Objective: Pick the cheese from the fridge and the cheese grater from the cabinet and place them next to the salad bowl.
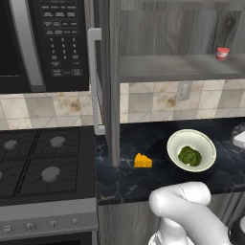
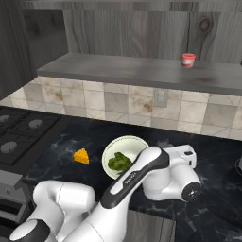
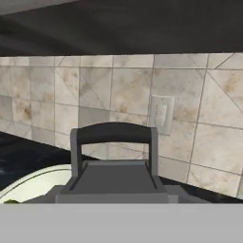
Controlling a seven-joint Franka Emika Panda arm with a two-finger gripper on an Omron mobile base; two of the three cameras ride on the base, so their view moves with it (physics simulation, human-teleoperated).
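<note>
Hand view: cheese grater (image 3: 114, 161) fills the lower middle, dark-grey slab w/ a loop handle at the top, sitting upright between the gripper (image 3: 114, 190) fingers, so jaws closed on it, partly open to its width. Fingertips themselves hidden behind the grater body. Tiled wall w/ a wall outlet (image 3: 160, 114) behind; rim of the salad bowl (image 3: 33, 182) at lower left.

Right base view: arm bent low over the black counter (image 2: 56, 156), hand just right of the salad bowl (image 2: 124, 156), close above the counter. Bowl has green stuff inside. Cheese (image 2: 82, 156) on the counter just left of the bowl, apart from it, not touching.

Left base view: cheese (image 1: 142, 161) near the open cabinet (image 1: 182, 67) door's lower edge, bowl (image 1: 191, 149) to its right. Small red-and-white cup (image 1: 222, 53) on the cabinet shelf. Microwave (image 1: 43, 43) above the stove (image 1: 43, 162) at left.

Fridge: can't place it.
</note>
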